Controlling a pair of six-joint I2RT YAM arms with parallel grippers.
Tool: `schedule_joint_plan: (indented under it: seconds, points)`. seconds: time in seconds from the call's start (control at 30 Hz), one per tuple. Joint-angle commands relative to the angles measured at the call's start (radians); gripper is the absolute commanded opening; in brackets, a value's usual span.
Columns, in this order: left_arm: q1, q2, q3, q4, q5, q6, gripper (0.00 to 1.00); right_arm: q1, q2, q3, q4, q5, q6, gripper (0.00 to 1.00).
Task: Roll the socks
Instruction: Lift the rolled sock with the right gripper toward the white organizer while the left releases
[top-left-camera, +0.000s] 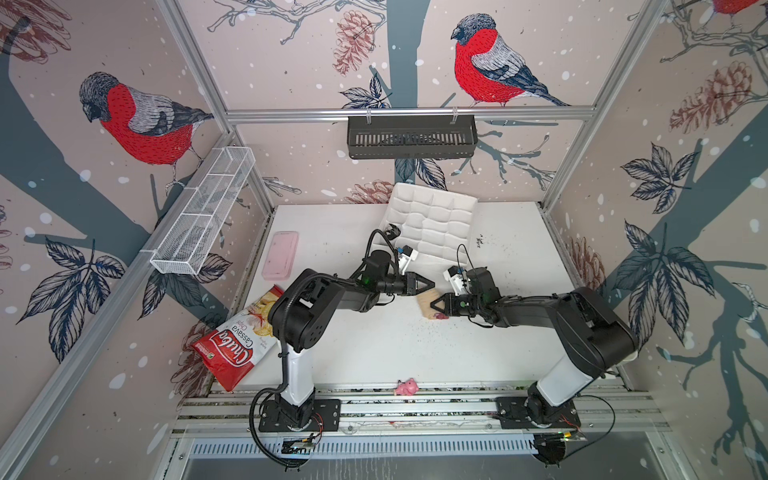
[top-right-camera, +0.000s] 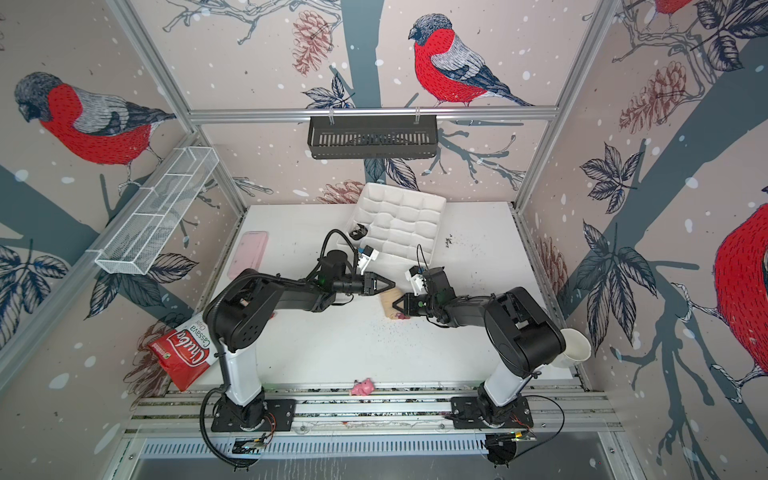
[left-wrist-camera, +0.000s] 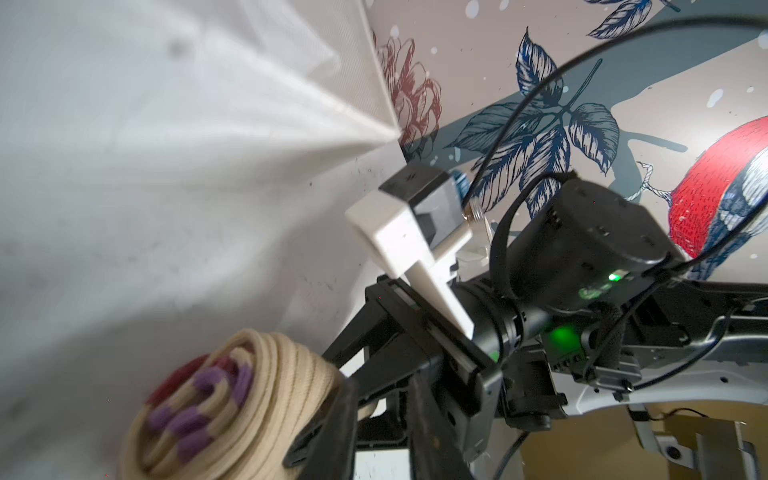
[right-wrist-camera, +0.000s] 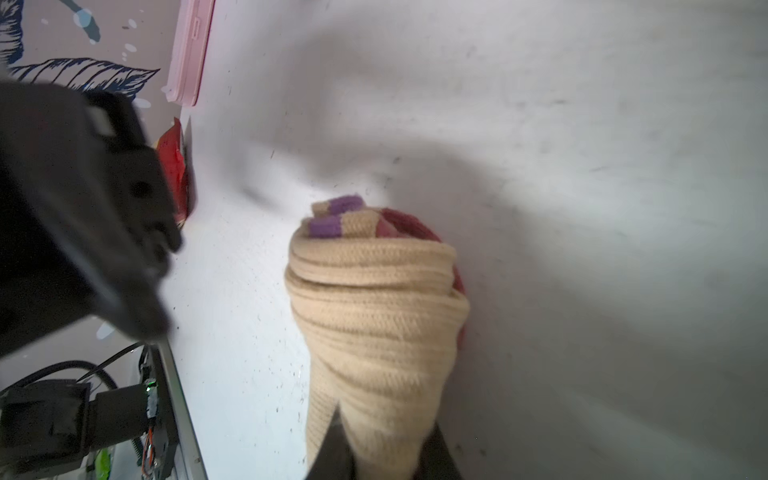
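Observation:
A tan sock (top-left-camera: 428, 300) with purple stripes and a maroon patch lies wound into a tight roll mid-table, seen in both top views (top-right-camera: 390, 298). My right gripper (top-left-camera: 433, 308) (top-right-camera: 395, 306) is shut on the roll's outer tan layer. In the right wrist view its fingers (right-wrist-camera: 338, 436) clamp the near end of the sock (right-wrist-camera: 374, 311). My left gripper (top-left-camera: 432, 284) (top-right-camera: 392, 284) hovers just behind the roll. In the left wrist view the left gripper (left-wrist-camera: 382, 380) has its jaws a little apart with nothing between them. The roll's spiral end (left-wrist-camera: 232, 407) sits beside one finger.
A white compartment tray (top-left-camera: 432, 220) leans at the back, a small black object (top-left-camera: 391, 230) at its corner. A pink case (top-left-camera: 280, 253) and a red chips bag (top-left-camera: 237, 345) lie left. A pink toy (top-left-camera: 406, 387) sits at the front edge and a white cup (top-right-camera: 575, 349) at the right.

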Motion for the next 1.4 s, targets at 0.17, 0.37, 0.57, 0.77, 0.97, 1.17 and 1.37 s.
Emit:
schedule_joint_plan:
  seconds: [0.17, 0.37, 0.57, 0.77, 0.97, 1.17, 1.37]
  points:
    - [0.069, -0.139, 0.132, -0.501, -0.188, 0.324, 0.25, -0.011, -0.232, 0.061, -0.232, 0.161, -0.054, 0.00]
    - [0.089, -0.193, 0.243, -0.716, -0.445, 0.442, 0.28, -0.039, -0.361, 0.288, -0.536, 0.405, -0.157, 0.00]
    - [0.134, -0.216, 0.308, -0.809, -0.614, 0.493, 0.30, -0.046, -0.360, 0.484, -0.680, 0.673, -0.203, 0.00]
    - [0.193, -0.186, 0.356, -0.828, -0.794, 0.513, 0.31, -0.024, -0.267, 0.633, -0.757, 0.959, -0.271, 0.00]
    - [0.210, -0.107, 0.439, -0.815, -0.870, 0.539, 0.33, -0.001, -0.047, 0.821, -0.889, 1.082, -0.324, 0.00]
    - [0.233, -0.026, 0.535, -0.851, -0.825, 0.540, 0.33, 0.024, 0.181, 1.006, -0.982, 1.160, -0.351, 0.00]
    - [0.238, -0.016, 0.546, -0.844, -0.788, 0.546, 0.33, 0.031, 0.352, 1.112, -1.024, 1.184, -0.348, 0.00]
